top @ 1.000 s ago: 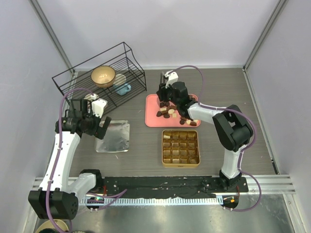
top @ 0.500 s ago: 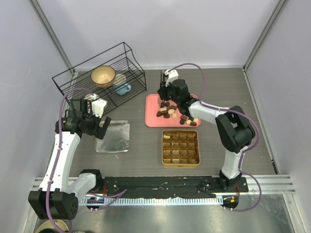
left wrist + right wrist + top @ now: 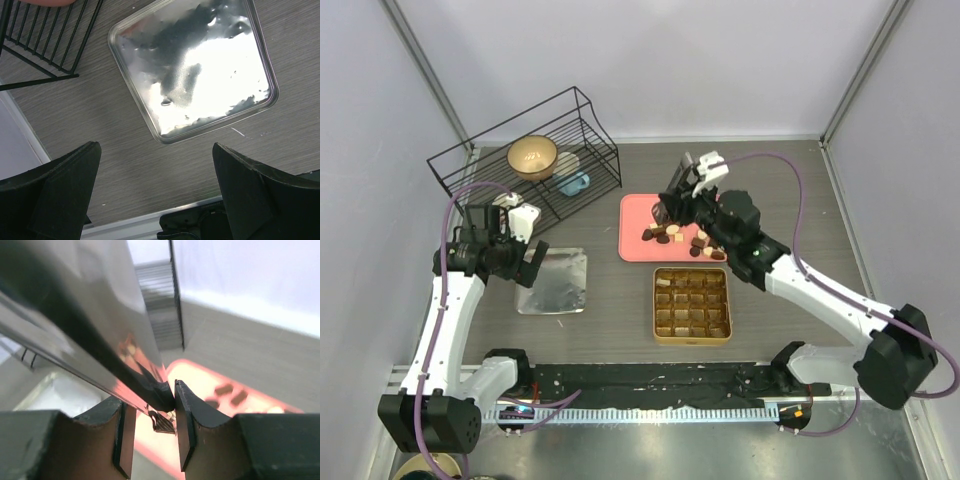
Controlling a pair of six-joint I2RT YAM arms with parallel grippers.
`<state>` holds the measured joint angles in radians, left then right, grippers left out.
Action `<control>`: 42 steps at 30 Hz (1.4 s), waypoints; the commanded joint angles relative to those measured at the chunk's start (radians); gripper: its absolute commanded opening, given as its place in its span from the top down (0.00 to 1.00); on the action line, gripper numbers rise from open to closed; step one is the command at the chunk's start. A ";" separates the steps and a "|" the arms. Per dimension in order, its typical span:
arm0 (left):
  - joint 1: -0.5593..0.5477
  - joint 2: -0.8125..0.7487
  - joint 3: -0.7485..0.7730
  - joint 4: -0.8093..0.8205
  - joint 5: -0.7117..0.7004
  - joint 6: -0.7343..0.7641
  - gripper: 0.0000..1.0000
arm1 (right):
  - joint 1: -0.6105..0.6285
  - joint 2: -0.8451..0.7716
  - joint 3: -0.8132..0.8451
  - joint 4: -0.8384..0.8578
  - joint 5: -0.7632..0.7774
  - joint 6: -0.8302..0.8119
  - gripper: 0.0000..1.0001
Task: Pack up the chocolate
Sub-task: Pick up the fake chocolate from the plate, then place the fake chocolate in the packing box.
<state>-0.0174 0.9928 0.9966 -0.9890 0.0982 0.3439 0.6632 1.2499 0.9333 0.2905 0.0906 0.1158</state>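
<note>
Chocolate [image 3: 662, 237] on pink tray [image 3: 632, 248] beneath right pincer [image 3: 668, 210], narrowly clamping shiny metal tool [image 3: 100, 340].

Right wrist view is mush: a shiny smeared slab [image 3: 85, 325] runs from 10 o'clock into the gap between the right fingers [image 3: 183, 425]. It's a metal tool, and it's pinched. The chocolate [image 3: 224, 389] on the pink tray [image 3: 200, 382] is just soft blobs. In the left wrist view the wire rack [image 3: 45, 45] is cropped at 11 o'clock and the left fingers [image 3: 60, 195] at 6.
</note>
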 commanded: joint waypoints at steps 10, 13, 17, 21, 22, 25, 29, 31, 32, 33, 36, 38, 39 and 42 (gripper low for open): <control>0.004 -0.016 0.017 -0.002 0.041 -0.025 0.00 | 0.167 -0.273 -0.156 -0.278 0.185 0.050 0.71; 0.004 -0.014 0.027 -0.007 0.047 -0.029 0.00 | 0.174 -0.311 -0.182 -0.317 0.190 0.064 0.70; 0.004 -0.016 0.030 -0.010 0.052 -0.033 0.01 | 0.177 -0.337 -0.218 -0.333 0.189 0.077 0.70; 0.004 -0.014 0.028 -0.013 0.057 -0.036 0.00 | 0.180 -0.337 -0.234 -0.338 0.182 0.084 0.68; 0.004 -0.014 0.030 -0.013 0.058 -0.039 0.00 | 0.180 -0.333 -0.235 -0.337 0.181 0.084 0.68; 0.004 -0.014 0.030 -0.013 0.060 -0.040 0.00 | 0.182 -0.323 -0.232 -0.327 0.176 0.085 0.66; 0.004 -0.017 0.034 -0.008 0.055 -0.046 0.00 | 0.184 -0.299 -0.228 -0.312 0.172 0.079 0.63; 0.004 -0.020 0.036 -0.010 0.055 -0.048 0.00 | 0.185 -0.297 -0.229 -0.306 0.172 0.081 0.60; 0.004 -0.020 0.037 -0.010 0.054 -0.046 0.00 | 0.185 -0.296 -0.231 -0.303 0.172 0.079 0.60; 0.004 -0.019 0.036 -0.013 0.054 -0.045 0.00 | 0.187 -0.296 -0.231 -0.297 0.172 0.079 0.59; 0.004 -0.019 0.033 -0.011 0.044 -0.040 0.00 | 0.187 -0.296 -0.234 -0.295 0.172 0.081 0.57; 0.004 -0.022 0.028 -0.008 0.041 -0.039 0.00 | 0.188 -0.296 -0.234 -0.295 0.170 0.082 0.56; 0.004 -0.020 0.027 -0.010 0.040 -0.039 0.00 | 0.188 -0.297 -0.234 -0.297 0.170 0.084 0.55; 0.004 -0.022 0.022 -0.007 0.038 -0.040 0.00 | 0.190 -0.302 -0.234 -0.297 0.167 0.084 0.54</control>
<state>-0.0174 0.9920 0.9966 -1.0031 0.1352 0.3134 0.8448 0.9607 0.6876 -0.0750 0.2596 0.1909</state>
